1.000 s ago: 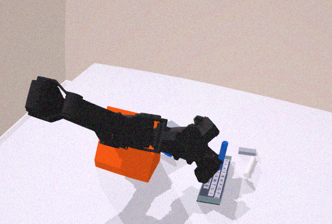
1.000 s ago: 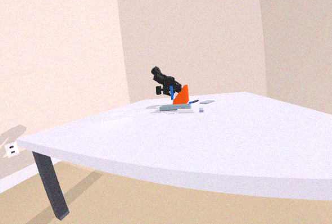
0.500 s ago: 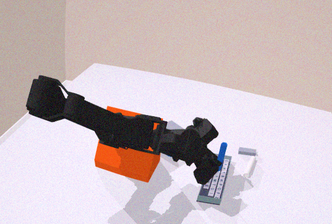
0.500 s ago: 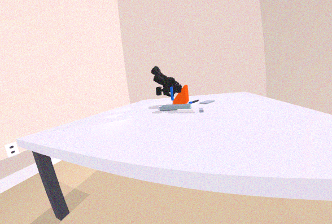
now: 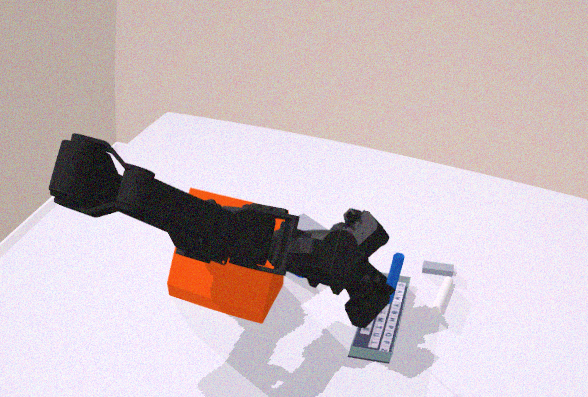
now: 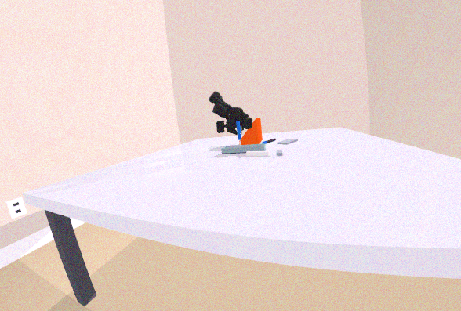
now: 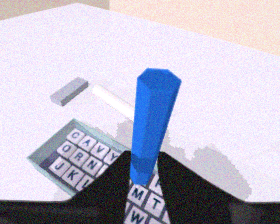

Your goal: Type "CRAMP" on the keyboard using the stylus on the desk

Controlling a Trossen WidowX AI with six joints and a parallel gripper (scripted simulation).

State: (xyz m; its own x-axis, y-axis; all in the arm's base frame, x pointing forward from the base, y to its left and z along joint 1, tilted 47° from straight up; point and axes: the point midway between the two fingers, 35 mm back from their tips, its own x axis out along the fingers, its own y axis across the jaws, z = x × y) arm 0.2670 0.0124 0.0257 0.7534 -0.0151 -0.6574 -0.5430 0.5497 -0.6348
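Evidently the gripper [image 5: 391, 296] [image 6: 239, 129] [image 7: 144, 157] is clenched on the blue stylus [image 5: 396, 270] [image 6: 238, 131] [image 7: 153, 120], with its fingers on both sides of the shaft. In the wrist view the stylus rises from the lower middle toward the upper middle, leaning slightly right, its broad end uppermost. The keyboard [image 5: 369, 353] [image 6: 244, 148] [image 7: 50, 140] lies beneath it, running from the left of the frame to the bottom middle; the letters M, T and W show close to the fingers. Whether the tip touches a key cannot be told.

At the upper left of that view, a grey block [image 5: 438, 268] [image 6: 279, 153] [image 7: 69, 91] lies near a white rod [image 5: 443, 295] [image 6: 257, 153] [image 7: 113, 101], both beyond the keyboard. In the top view the black arm [image 5: 200, 220] [image 6: 231, 112] stretches from the left to the lower right, above an orange block [image 5: 232, 295] [image 6: 252, 133]. In the exterior view, a dark and blue pen-like piece [image 6: 269, 141] lies just right of the orange block, and a flat grey piece [image 6: 287, 142] farther right, both on the white table [image 5: 150, 155] [image 6: 235, 200] [image 7: 31, 50].
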